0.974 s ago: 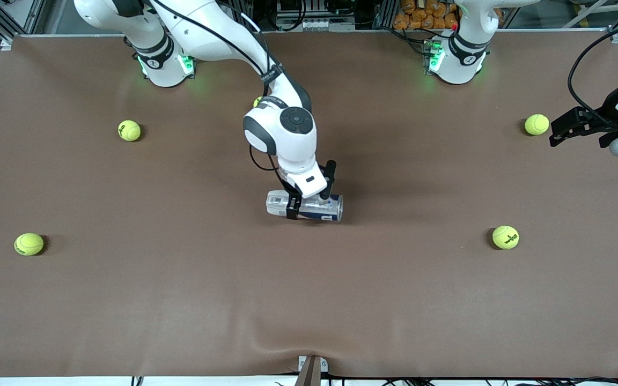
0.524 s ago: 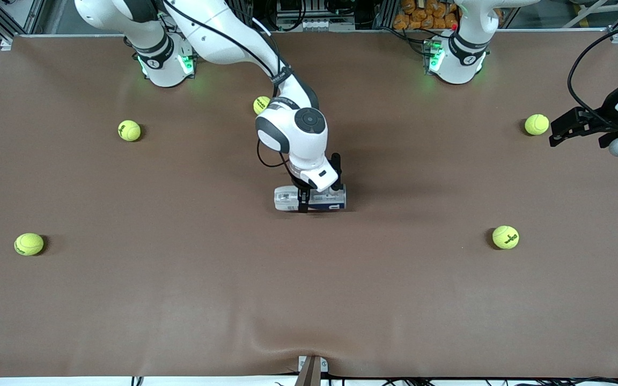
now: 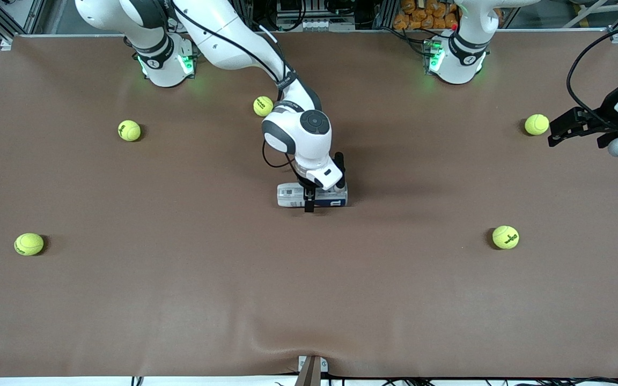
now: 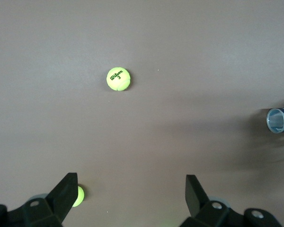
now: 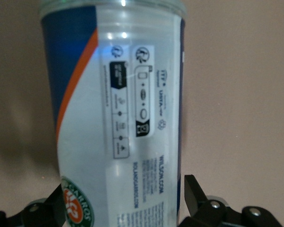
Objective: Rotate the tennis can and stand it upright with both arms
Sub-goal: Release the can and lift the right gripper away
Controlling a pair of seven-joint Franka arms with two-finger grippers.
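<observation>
Front view: can [image 3: 312, 195] lies on its side mid-table, right gripper [image 3: 317, 197] open around its middle; left gripper [image 3: 569, 126] waits by the left-arm edge. Left wrist view: jaws spread over cloth with two tennis balls. Right wrist view: fingers [image 5: 195, 194] straddle the label. Light, slick, easily dented plastic; grip mid-body. It has shifted toward the bases.

Tennis can [image 3: 311, 195] lying on its side mid-table [image 3: 180, 300], straddled across its middle by the right gripper [image 3: 324, 197]. Just farther from the front camera than the can, one tennis ball [image 3: 262, 105]. Toward the left arm's end, left gripper [image 3: 571, 126] waiting beside another ball [image 3: 536, 124], over the table, well apart from the can.
</observation>
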